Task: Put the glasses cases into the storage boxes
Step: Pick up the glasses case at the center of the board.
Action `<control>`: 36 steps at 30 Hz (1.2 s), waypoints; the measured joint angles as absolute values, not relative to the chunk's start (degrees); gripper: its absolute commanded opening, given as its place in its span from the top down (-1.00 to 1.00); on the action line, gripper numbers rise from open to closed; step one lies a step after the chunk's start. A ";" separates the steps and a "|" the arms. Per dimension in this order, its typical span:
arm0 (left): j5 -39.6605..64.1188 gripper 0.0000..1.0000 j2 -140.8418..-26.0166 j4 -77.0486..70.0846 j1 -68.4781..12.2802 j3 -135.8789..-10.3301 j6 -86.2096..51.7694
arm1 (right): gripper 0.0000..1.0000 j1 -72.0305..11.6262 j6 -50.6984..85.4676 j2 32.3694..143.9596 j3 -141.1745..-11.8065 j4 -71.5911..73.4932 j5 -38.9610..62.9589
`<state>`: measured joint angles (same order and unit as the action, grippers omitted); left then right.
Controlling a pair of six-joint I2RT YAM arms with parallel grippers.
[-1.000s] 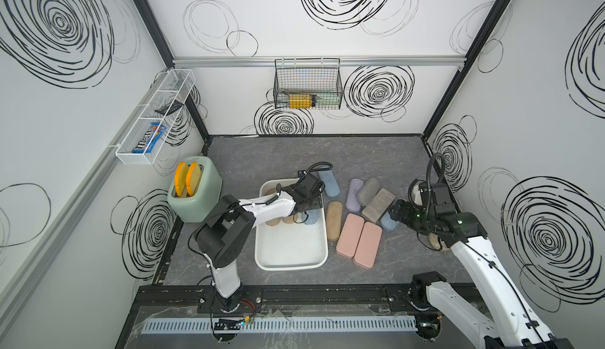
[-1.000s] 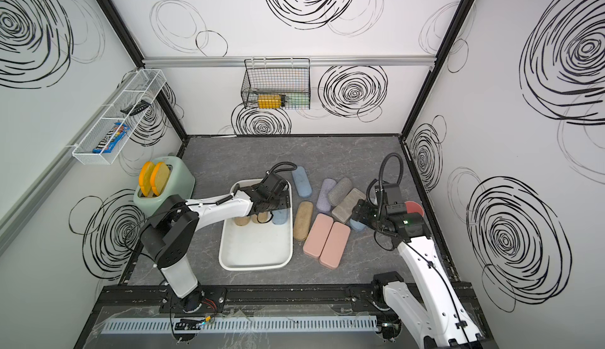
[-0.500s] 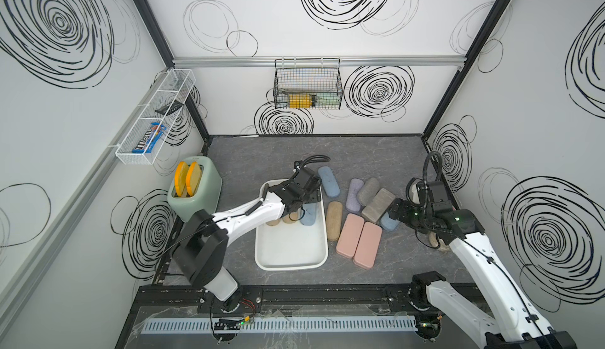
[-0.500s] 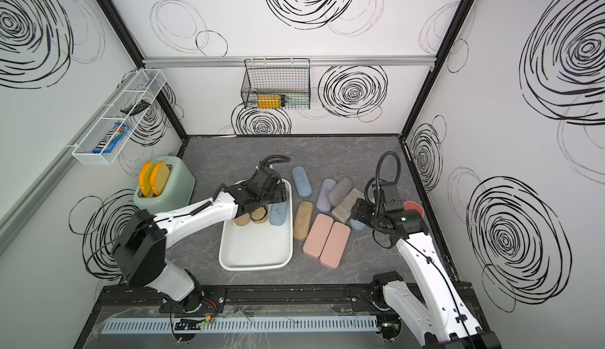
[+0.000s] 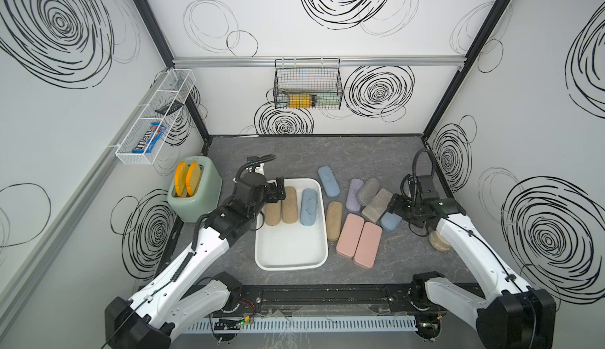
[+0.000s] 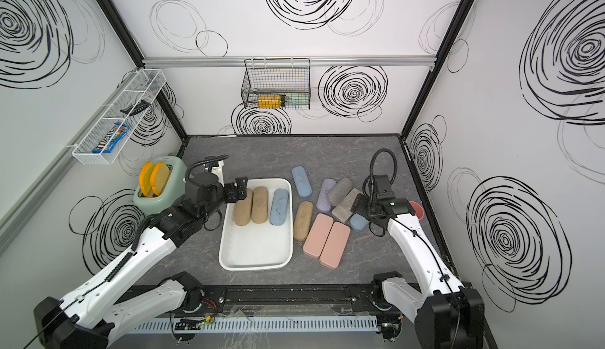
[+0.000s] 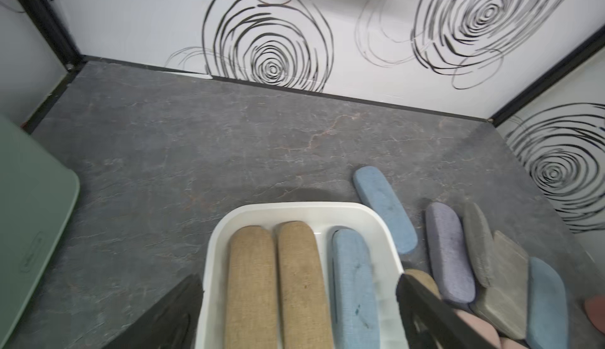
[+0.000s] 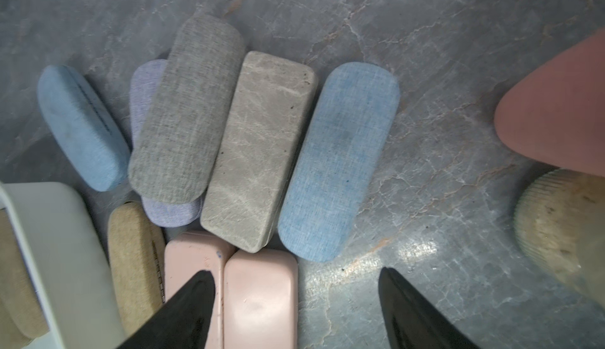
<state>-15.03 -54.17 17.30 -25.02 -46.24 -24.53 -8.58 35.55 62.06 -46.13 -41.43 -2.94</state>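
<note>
Left gripper hangs spread and empty over the storage box, three glasses cases inside. Right gripper, also spread, hovers over a blue case beside the flat grey one. It looks light, stiff, grippy fabric: pinch across its narrow middle.

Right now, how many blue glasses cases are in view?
3 blue cases: one in the white tray, one on the table past its far corner, one beside the flat grey case. The pile may hide more.
</note>
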 measured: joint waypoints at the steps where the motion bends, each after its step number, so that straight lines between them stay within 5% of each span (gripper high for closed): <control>1: -14.09 -0.91 -53.34 17.10 -23.29 -44.16 -24.53 | -0.66 -8.27 35.51 63.31 -46.04 -41.10 -3.20; 13: -6.00 -0.91 -57.12 18.00 -14.44 -39.33 -26.81 | -0.67 -7.25 36.18 80.49 -46.06 -37.98 -3.77; 36: -2.70 -0.91 -58.89 17.89 -13.80 -39.31 -28.71 | -0.80 -8.67 37.74 87.24 -45.84 -34.24 -7.97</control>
